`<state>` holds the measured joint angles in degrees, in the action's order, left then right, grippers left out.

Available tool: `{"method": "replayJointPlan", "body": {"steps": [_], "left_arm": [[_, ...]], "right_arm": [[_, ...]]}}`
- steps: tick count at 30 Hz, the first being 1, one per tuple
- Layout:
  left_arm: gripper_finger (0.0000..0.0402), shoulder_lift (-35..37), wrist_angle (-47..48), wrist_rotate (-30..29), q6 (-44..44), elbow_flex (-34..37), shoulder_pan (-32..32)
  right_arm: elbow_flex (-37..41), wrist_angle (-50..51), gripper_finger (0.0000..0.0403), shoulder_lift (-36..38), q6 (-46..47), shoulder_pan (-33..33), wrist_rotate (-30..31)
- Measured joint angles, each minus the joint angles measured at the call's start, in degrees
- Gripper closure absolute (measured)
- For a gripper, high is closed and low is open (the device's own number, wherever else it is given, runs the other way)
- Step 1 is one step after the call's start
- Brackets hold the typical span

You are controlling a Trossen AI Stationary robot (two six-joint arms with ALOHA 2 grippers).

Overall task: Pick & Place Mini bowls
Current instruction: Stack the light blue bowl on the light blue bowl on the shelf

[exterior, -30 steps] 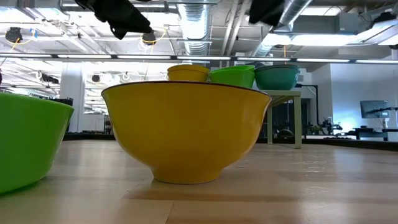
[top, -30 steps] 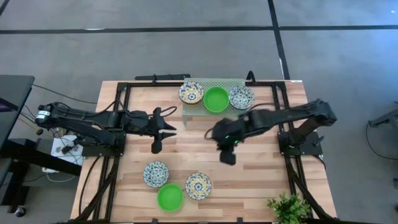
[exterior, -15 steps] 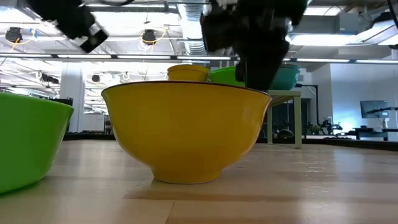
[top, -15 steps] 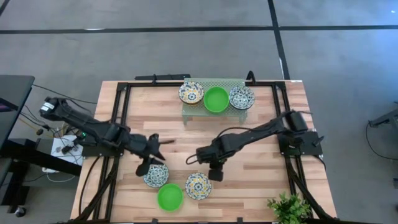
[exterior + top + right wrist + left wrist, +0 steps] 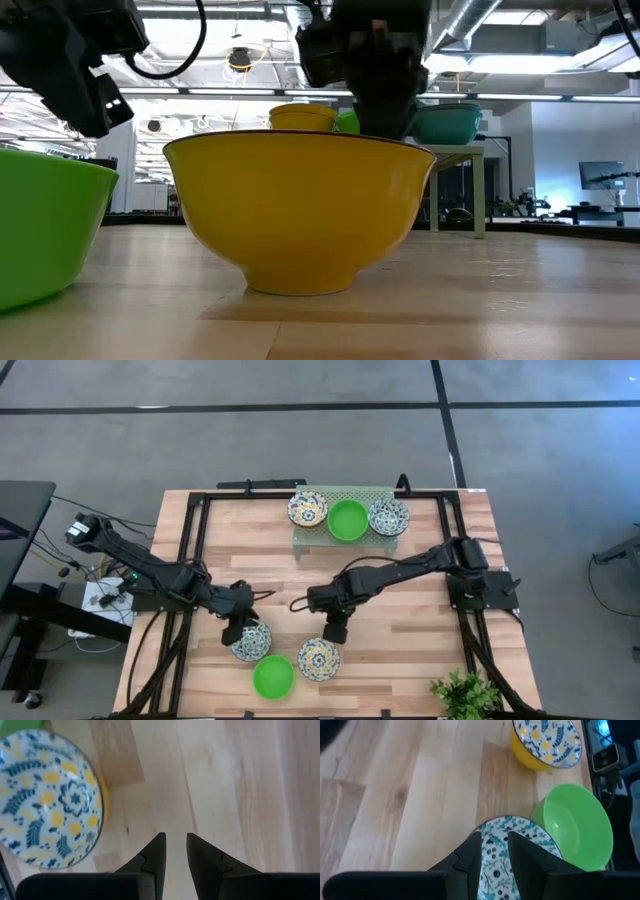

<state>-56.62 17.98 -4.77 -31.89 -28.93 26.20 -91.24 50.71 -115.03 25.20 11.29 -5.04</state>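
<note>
Teal-patterned white mini bowl [image 5: 250, 641] sits near table's front edge, partly hidden under left gripper [image 5: 494, 851], fingers narrowly apart over its rim. Right gripper [image 5: 175, 851], narrow gap too, holds nothing beside yellow-patterned mini bowl [image 5: 47, 797]. Plain green mini bowl [image 5: 577, 831] sits near both.
</note>
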Motion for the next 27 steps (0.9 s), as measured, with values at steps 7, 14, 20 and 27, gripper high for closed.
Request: {"method": "replayJointPlan", "body": {"steps": [7, 14, 20, 27], "left_arm": [[0.0305, 0.00, -1.62, -1.66, 0.03, 0.00, 0.00], [0.0305, 0.00, -2.42, -1.67, 0.05, 0.00, -0.02], [0.0305, 0.00, -2.98, -2.82, 0.08, 0.00, -0.02], [0.0305, 0.00, -4.68, -3.60, 0.08, 0.00, -0.04]], "right_arm": [[-0.07, -3.58, 0.0331, -0.40, -0.27, -2.06, -0.91], [-0.04, -2.56, 0.0330, -0.40, -3.21, -1.97, -4.53], [-0.04, -3.25, 0.0303, -0.43, -8.91, -0.68, -5.44], [-0.04, -2.81, 0.0239, -0.43, -9.26, -0.48, -5.16]]}}
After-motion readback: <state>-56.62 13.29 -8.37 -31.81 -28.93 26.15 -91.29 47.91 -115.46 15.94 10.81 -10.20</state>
